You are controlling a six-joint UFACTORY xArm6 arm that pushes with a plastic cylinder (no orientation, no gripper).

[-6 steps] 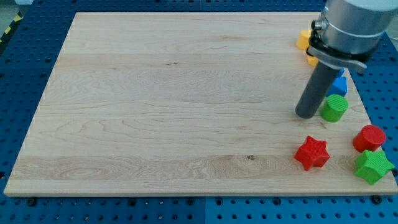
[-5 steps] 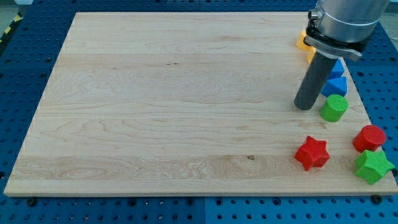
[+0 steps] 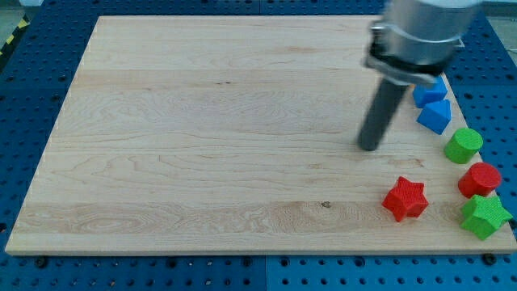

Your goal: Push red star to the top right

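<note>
The red star (image 3: 405, 199) lies near the board's bottom right. My tip (image 3: 369, 148) rests on the board above and to the left of the star, a clear gap away, not touching any block. The dark rod rises from the tip toward the view's top right, where the grey arm body hides part of the board's corner.
A green cylinder (image 3: 464, 145), a red cylinder (image 3: 481, 179) and a green star (image 3: 484, 216) sit along the right edge. Two blue blocks (image 3: 433, 107) lie above them, partly behind the arm. The wooden board (image 3: 202, 137) ends just right of these blocks.
My tip has moved left, away from the green cylinder. The green cylinder now lies farther right and a little lower. The orange block at the top right is now hidden by the arm.
</note>
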